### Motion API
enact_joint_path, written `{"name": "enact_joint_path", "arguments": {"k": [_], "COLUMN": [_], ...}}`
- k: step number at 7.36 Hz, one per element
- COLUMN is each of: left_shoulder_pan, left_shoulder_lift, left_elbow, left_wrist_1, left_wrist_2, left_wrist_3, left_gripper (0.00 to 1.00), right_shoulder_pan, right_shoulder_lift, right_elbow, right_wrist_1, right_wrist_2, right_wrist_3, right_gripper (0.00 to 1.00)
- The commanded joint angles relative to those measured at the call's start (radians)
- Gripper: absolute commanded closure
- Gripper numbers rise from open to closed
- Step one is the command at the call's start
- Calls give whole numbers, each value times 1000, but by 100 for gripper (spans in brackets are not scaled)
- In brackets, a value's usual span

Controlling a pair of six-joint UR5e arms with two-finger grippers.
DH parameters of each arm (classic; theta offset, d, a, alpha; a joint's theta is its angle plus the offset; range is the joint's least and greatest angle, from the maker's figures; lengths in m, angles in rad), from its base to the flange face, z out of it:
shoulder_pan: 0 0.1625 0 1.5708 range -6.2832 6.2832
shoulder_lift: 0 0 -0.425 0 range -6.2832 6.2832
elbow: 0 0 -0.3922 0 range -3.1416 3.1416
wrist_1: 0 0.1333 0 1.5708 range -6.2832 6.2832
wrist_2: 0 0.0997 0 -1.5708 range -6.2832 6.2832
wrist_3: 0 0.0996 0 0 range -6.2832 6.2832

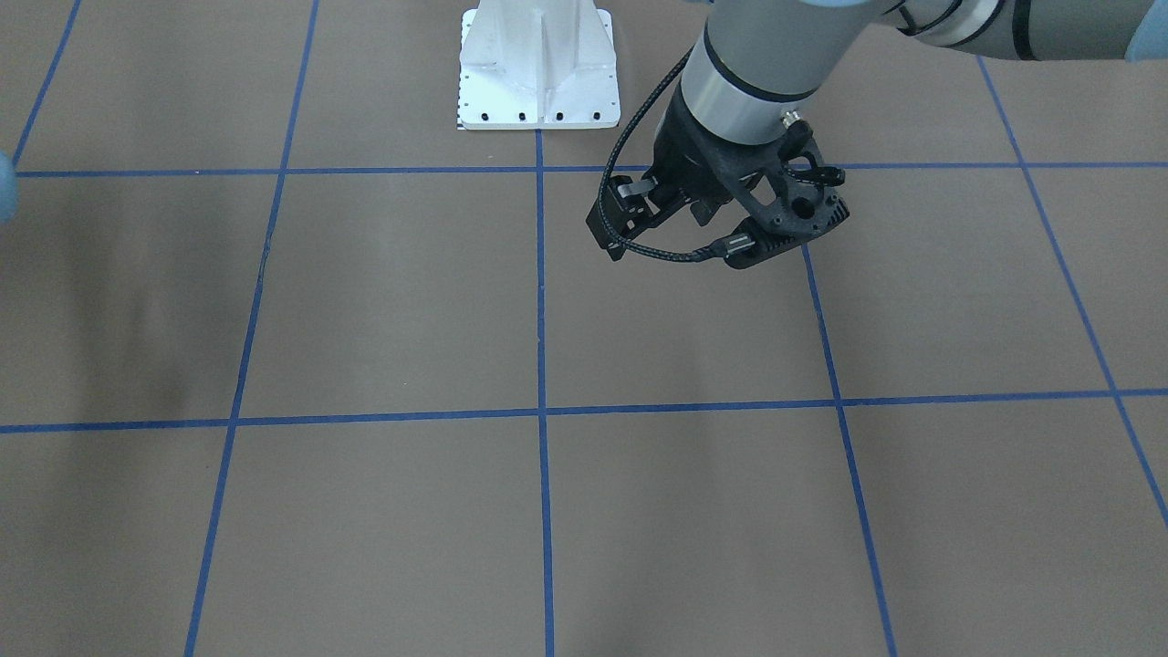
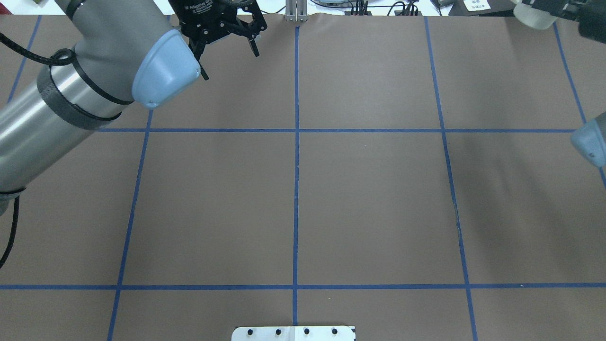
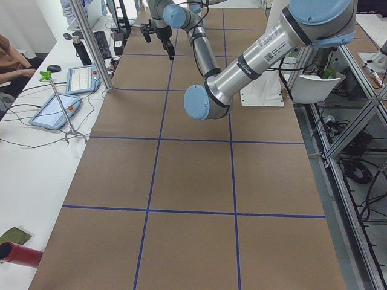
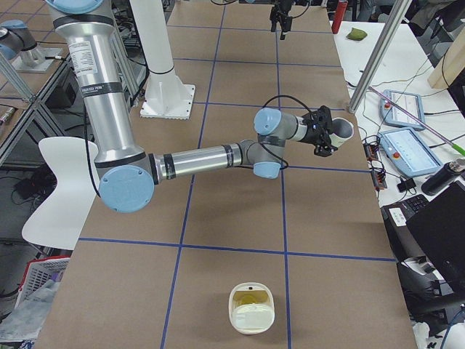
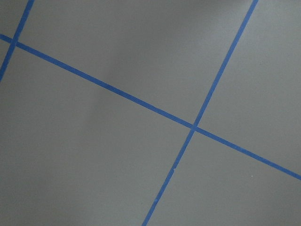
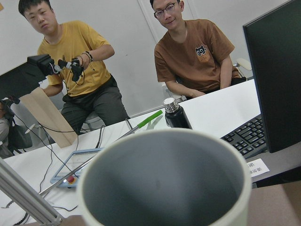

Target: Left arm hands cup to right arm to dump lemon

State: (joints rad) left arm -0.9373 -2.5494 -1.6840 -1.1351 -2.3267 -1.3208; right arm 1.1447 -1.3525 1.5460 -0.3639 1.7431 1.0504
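Observation:
My right gripper [image 4: 325, 135] is shut on the cream-white cup [image 4: 342, 129] and holds it on its side above the table's far edge, mouth away from the operators. In the right wrist view the cup's [image 6: 164, 183] grey inside is empty. In the overhead view the cup [image 2: 534, 14] shows at the top right corner. A yellowish piece, the lemon [image 4: 251, 297], lies in a cream-white container [image 4: 252, 320] on the table at the right end. My left gripper [image 2: 231, 65] hangs open and empty at the far left; it also shows in the exterior left view [image 3: 157, 37].
The brown table [image 2: 369, 203] carries a blue tape grid. The white arm base [image 1: 538, 73] stands at the robot's edge. Two operators [image 6: 197, 52], tablets, a bottle [image 6: 176, 115], a keyboard and a monitor are beyond the far edge.

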Motion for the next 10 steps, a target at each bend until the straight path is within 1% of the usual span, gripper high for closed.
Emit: {"name": "enact_joint_path", "arguments": {"k": [1, 2, 3, 4, 5, 6, 7, 8, 9, 10], "left_shoulder_pan": [0, -1, 3, 6, 11, 12, 23, 35, 54, 81], "left_shoulder_lift": [-8, -15, -26, -38, -58, -71, -81, -87, -89, -107], "left_elbow": [1, 0, 0, -2, 6, 7, 16, 20, 26, 42], "left_wrist_1": [-2, -2, -3, -3, -2, -2, -3, -5, -12, -15], "left_wrist_2": [3, 6, 25, 27, 26, 23, 24, 24, 26, 53], "left_wrist_3": [0, 0, 2, 0, 0, -3, -3, -5, -3, -5], "left_gripper": [0, 0, 0, 0, 0, 0, 0, 0, 0, 0], "right_shoulder_pan": [-184, -265, -340, -420, -545, -645, -687, -707, -729, -740], "right_shoulder_lift": [-5, -19, -51, -60, -59, -34, 22, 58, 65, 70], "right_elbow": [81, 119, 176, 201, 219, 254, 313, 369, 396, 402], "right_wrist_1": [-72, -72, -72, -75, -116, -223, -375, -505, -545, -550], "right_wrist_2": [-139, -189, -204, -256, -425, -535, -586, -605, -623, -631], "right_wrist_3": [-55, -96, -130, -139, -141, -156, -156, -156, -156, -156], "right_gripper": [100, 100, 100, 100, 100, 100, 100, 100, 100, 100]}}
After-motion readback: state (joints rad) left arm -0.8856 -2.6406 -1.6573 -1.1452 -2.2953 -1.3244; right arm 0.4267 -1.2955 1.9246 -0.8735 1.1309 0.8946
